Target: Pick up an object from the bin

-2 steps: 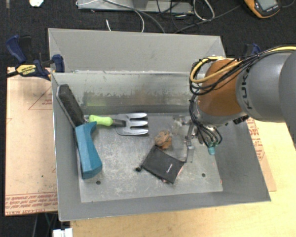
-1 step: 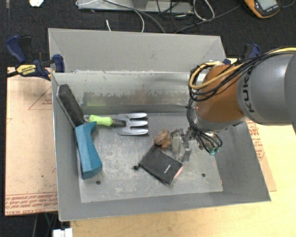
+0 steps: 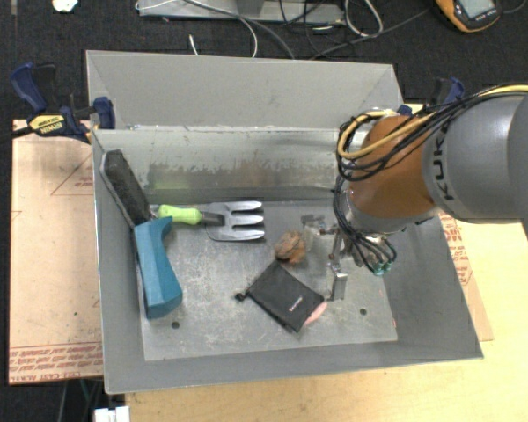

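My gripper (image 3: 338,280) hangs low over the bin floor, right of centre, under the orange wrist cover. A small brown lump (image 3: 290,246), like a nut or a stone, lies just to its left. In front of it and to the left lies a flat black pouch (image 3: 284,297), set at a slant, with a pink piece (image 3: 315,315) sticking out at its right corner. The gripper's tip stands just above and to the right of that corner. I see nothing held in it.
A metal garden fork (image 3: 233,220) with a green and yellow handle lies at centre left. Along the left wall lies a blue-handled brush (image 3: 154,262) with a black head. The arm and its cables cover the bin's right rear part.
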`<state>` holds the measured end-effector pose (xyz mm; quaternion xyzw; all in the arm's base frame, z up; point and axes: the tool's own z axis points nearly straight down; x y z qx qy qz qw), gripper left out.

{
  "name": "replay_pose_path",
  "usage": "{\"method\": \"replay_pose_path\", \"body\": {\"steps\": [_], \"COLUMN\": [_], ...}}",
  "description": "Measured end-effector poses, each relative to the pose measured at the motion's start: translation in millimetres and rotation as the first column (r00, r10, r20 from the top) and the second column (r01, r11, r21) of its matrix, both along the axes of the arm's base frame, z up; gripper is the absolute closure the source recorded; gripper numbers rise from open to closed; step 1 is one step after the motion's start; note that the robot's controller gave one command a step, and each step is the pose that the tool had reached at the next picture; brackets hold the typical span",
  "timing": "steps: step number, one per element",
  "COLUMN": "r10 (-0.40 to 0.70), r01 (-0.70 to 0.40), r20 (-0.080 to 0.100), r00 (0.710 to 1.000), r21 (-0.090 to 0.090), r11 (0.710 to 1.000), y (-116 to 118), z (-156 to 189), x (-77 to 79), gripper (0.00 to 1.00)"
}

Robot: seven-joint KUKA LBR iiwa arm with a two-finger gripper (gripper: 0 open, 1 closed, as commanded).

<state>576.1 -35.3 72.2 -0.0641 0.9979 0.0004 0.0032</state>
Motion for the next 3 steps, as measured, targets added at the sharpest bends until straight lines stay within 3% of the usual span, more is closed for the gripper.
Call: {"method": "replay_pose_path", "body": {"steps": [1,2,3], "r10": [0.000,0.011,0.036], "r01": [0.000,-0.011,-0.036], "r20": [0.000,0.000,0.000], "r00": [1.000,1.000,0.999], "r21": [0.000,0.001,0.000], "r11": [1.000,1.000,0.999], "y": [0,41,57], "z": [0,4,17], "x": [-0.1,-7.8,-26.6], "gripper": [0.00,0.00,0.00]}}
